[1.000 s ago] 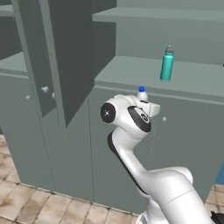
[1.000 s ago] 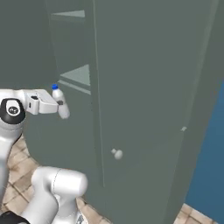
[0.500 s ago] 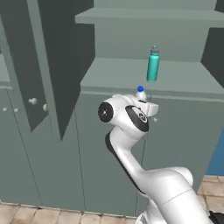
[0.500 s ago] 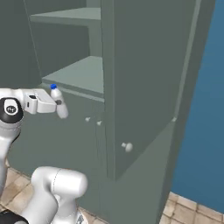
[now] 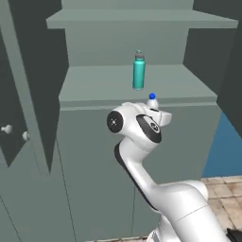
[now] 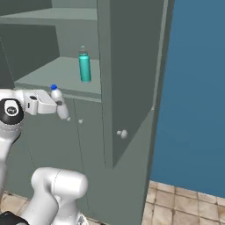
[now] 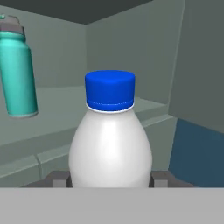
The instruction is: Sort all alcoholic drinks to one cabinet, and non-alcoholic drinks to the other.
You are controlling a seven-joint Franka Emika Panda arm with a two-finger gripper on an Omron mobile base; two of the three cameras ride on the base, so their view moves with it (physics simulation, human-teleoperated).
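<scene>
My gripper (image 6: 58, 105) is shut on a white plastic bottle with a blue cap (image 7: 110, 144), a non-alcoholic drink, held upright just in front of the open cabinet's lower shelf (image 5: 99, 87). Dark fingertips (image 7: 59, 178) press the bottle's sides. Its blue cap (image 5: 151, 99) pokes up behind my hand. The other non-alcoholic drink, a teal bottle with a grey cap (image 5: 138, 71), stands upright on that shelf, beyond and left of the held bottle (image 6: 59, 103). The teal bottle (image 7: 17, 74) also shows in the hand view, and from the right (image 6: 84, 66). The alcoholic drinks are out of view.
The cabinet's doors hang open: one on the left (image 5: 33, 94) and one on the right (image 6: 127, 79) with a round knob (image 6: 123, 134). Closed lower doors (image 5: 94, 179) sit under the shelf. A blue wall (image 6: 193, 88) is to the right and a tiled floor (image 6: 184, 206) below.
The whole picture has shifted as the base drove; the open cabinet and teal bottle now sit in front of me. The white bottle stays in my gripper.
</scene>
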